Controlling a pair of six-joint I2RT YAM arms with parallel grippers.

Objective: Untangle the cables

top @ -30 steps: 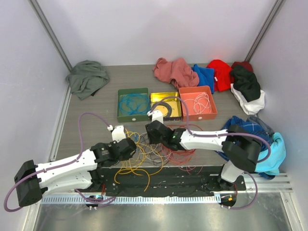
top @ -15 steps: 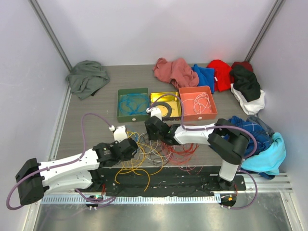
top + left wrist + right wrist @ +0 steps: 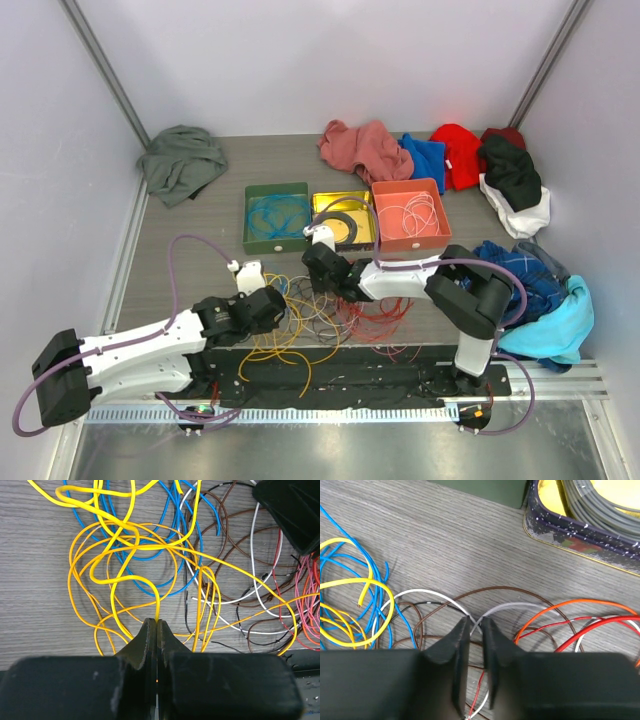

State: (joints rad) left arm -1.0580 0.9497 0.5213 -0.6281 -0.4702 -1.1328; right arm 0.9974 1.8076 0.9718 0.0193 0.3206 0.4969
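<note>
The cables [image 3: 310, 318] lie in a loose tangle on the wooden table between my two arms: yellow, orange, blue, brown, white and red wires. My left gripper [image 3: 280, 302] is low at the tangle's left side. In the left wrist view its jaws [image 3: 157, 622] are pressed together on a yellow cable [image 3: 113, 597] that rises from their tips. My right gripper [image 3: 315, 278] is down at the tangle's far side. In the right wrist view it [image 3: 475, 623] is slightly open, with a white cable [image 3: 520, 607] running through the narrow gap. Orange and red cables [image 3: 590, 602] lie just to its right.
Behind the tangle stand a green tray [image 3: 248, 215] with a blue cable, a yellow tin [image 3: 345, 196] holding a black coiled ring [image 3: 338, 226], and an orange tray [image 3: 412, 245] with white cables. The tin [image 3: 555, 527] is close ahead of my right gripper. Clothes lie at back left [image 3: 182, 160], along the back [image 3: 362, 148] and at the right [image 3: 555, 300].
My right gripper lowered onto the tangle at its far side. My left gripper has barely moved and stays closed.
</note>
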